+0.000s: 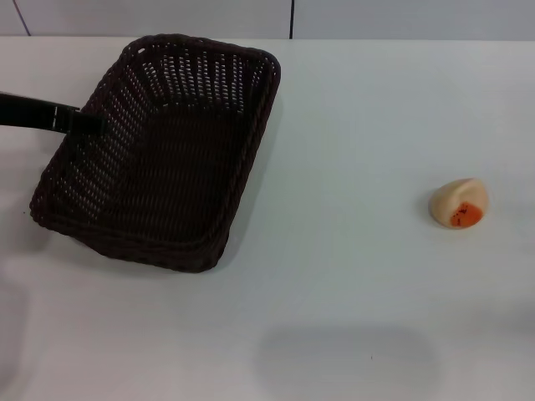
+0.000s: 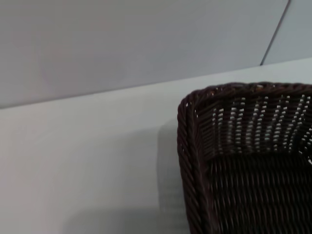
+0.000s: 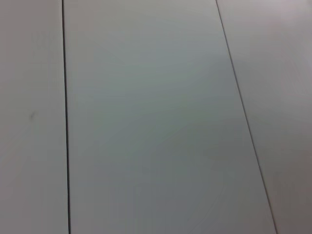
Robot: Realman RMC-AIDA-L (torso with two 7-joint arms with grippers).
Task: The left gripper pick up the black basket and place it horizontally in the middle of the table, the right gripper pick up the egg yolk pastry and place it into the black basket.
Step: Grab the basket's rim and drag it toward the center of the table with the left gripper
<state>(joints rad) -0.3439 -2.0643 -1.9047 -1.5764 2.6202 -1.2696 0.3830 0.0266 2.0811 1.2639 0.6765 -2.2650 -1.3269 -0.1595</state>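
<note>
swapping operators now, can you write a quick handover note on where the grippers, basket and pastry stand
Left gripper: at the black basket's left rim, grip not confirmable.
Right gripper: out of view, its camera sees only blank panels.
The black basket sits angled on the left of the table, empty.
Egg yolk pastry: on the table at the right, untouched.
Done: nothing finished.
Left: move the basket to the middle, set it horizontal, then put the pastry in.
</note>
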